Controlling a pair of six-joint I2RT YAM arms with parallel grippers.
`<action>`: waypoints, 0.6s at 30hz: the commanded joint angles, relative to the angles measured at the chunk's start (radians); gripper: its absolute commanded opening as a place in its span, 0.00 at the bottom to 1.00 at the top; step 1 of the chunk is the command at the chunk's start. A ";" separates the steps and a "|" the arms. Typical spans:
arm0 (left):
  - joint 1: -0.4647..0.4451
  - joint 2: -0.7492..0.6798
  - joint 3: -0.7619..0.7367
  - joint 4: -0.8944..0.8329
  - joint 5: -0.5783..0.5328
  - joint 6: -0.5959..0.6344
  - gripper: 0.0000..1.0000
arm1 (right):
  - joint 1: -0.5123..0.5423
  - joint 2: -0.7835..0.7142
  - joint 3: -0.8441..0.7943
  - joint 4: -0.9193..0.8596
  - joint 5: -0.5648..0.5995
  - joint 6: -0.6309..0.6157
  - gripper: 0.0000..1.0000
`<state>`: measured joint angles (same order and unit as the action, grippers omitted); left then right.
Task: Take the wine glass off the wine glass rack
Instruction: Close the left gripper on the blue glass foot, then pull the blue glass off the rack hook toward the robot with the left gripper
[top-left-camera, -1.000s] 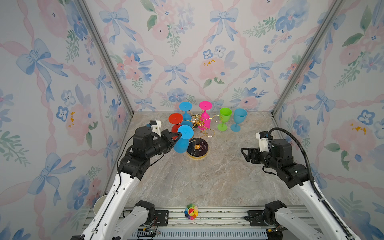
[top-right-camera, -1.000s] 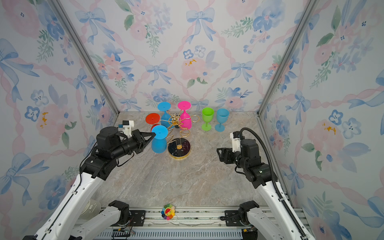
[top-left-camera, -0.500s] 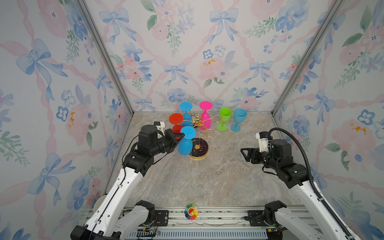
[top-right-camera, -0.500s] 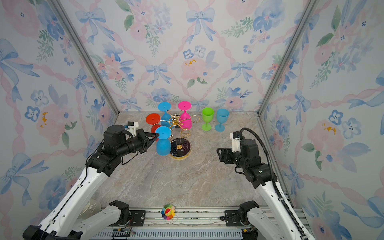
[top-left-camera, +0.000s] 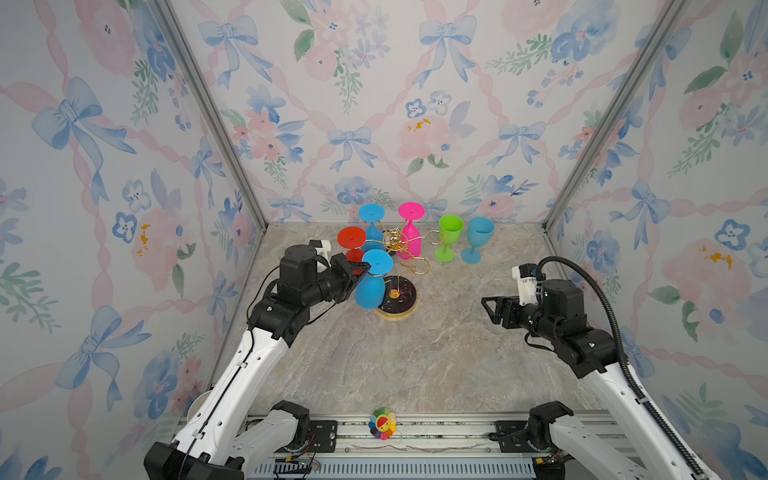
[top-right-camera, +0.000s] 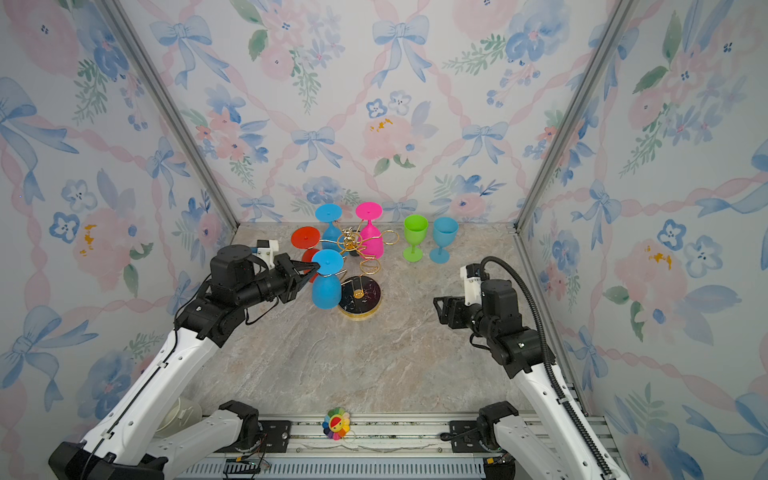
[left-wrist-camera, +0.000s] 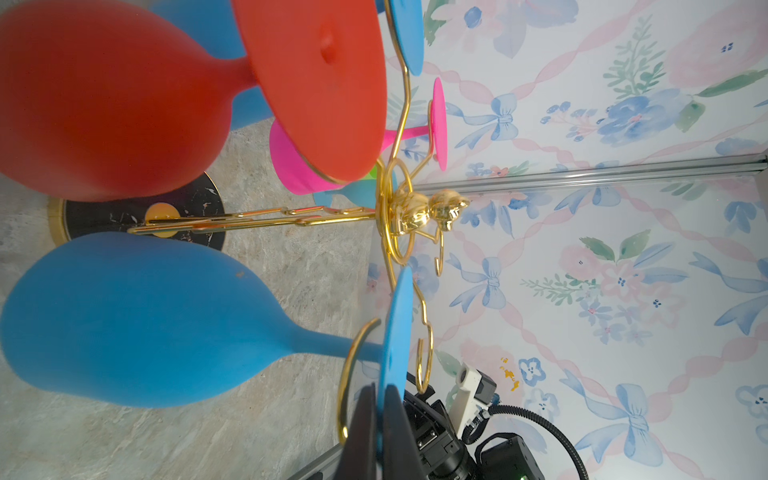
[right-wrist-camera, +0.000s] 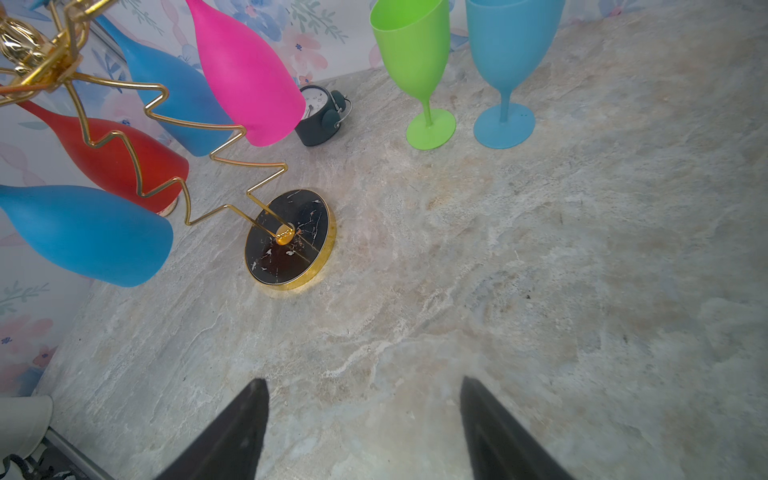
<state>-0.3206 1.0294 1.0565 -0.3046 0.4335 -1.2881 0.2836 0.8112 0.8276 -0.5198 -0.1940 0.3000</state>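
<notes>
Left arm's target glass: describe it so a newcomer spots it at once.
Find the gold rack at the back middle of the table. Four glasses hang upside down from it; the target is the front blue glass, on the loop nearest the robot. Unlike the rear blue glass, its foot is pinched by the left fingers.

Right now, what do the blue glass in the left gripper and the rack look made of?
The blue wine glass, pinched at its foot by the left gripper: opaque, matte, evenly coloured; probably plastic, not glass.
The wine glass rack: thin bent wire, shiny gold with reflections; likely plated metal.
Its base: glossy black with white veins, gold rim; marble or an imitation, cannot tell.
</notes>
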 joint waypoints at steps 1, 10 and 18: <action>-0.005 0.013 0.027 -0.003 -0.006 -0.008 0.00 | 0.011 -0.012 -0.016 -0.004 0.014 0.008 0.75; -0.004 0.040 0.051 -0.004 -0.009 0.000 0.00 | 0.011 -0.011 -0.021 0.002 0.011 0.012 0.75; 0.002 0.060 0.057 -0.002 -0.019 0.006 0.00 | 0.011 -0.017 -0.025 -0.002 0.012 0.013 0.75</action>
<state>-0.3206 1.0779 1.0901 -0.3035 0.4297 -1.2915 0.2836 0.8085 0.8158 -0.5194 -0.1940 0.3004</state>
